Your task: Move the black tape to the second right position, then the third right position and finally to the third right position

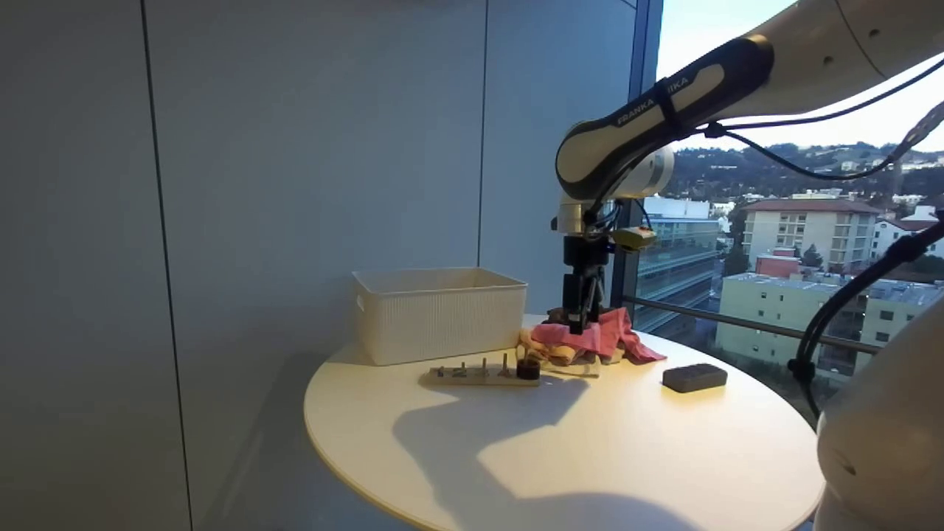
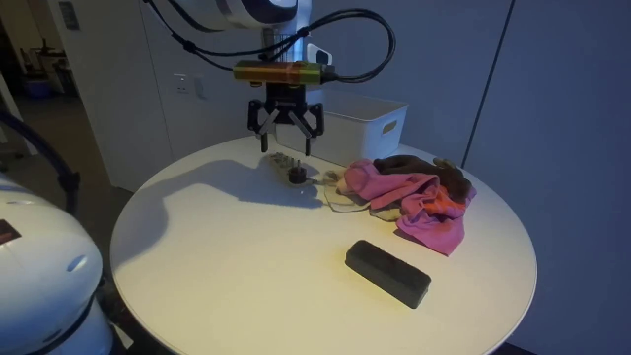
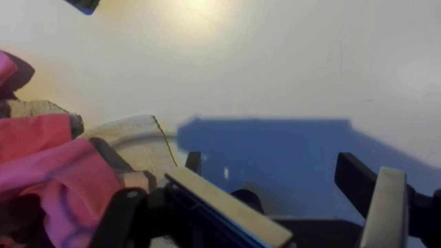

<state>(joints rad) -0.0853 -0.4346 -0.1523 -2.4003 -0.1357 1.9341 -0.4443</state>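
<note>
Your gripper [image 2: 286, 150] hangs higher than the pegboard [image 1: 479, 377], jaws spread wide and released. You see the black tape [image 2: 297, 175] around the pegboard's end peg [image 2: 298, 163]; the white ribbed bin [image 1: 442, 324] stands just beside the pegboard, the black block [image 2: 387, 273] well apart from it.

In the wrist view my gripper [image 3: 268, 161] hides part of a dark rounded shape [image 3: 246, 198]; I can't tell whether it is the black tape [image 1: 528, 371]. The top edge leaves me only a blurred corner of a dark block [image 3: 84, 4], and the left edge crops the cloths [image 3: 38, 137]. In an exterior view, marks [image 1: 459, 372] on the peg board [image 1: 484, 380] are too small to read. In both exterior views the walls of the white box [image 1: 442, 324] hide its floor, and the edges crop the arm [image 1: 811, 74] and the table [image 1: 627, 457].
</note>
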